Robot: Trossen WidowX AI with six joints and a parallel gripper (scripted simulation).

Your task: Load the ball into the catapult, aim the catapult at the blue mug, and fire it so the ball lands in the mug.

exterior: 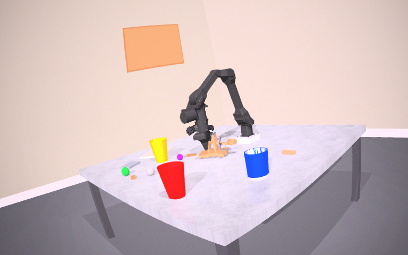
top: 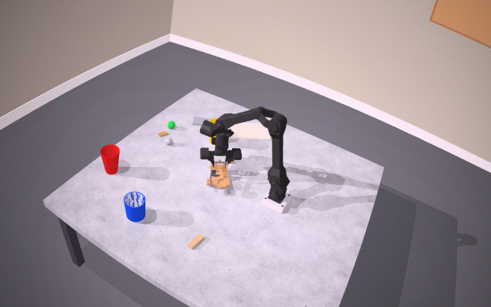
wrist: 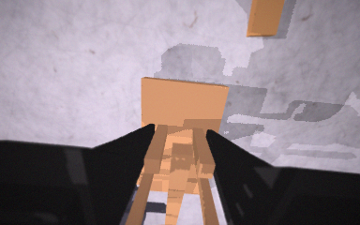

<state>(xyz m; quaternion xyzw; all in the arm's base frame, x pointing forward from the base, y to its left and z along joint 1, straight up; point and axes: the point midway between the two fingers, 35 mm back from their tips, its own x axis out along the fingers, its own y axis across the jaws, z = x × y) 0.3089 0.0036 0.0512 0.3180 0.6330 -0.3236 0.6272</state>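
Observation:
The orange catapult stands on the table. My gripper points down and is shut on the catapult's upright frame, one finger on each side. The launching cup sticks out towards the arm's base; no ball shows in it. The blue mug stands upright, apart from the catapult. A purple ball lies beyond the catapult, hidden in the top view. A green ball and a whitish ball lie farther off.
A red cup and a yellow cup stand upright. Orange blocks lie about. A pale board and a grey slab lie at the back in the top view.

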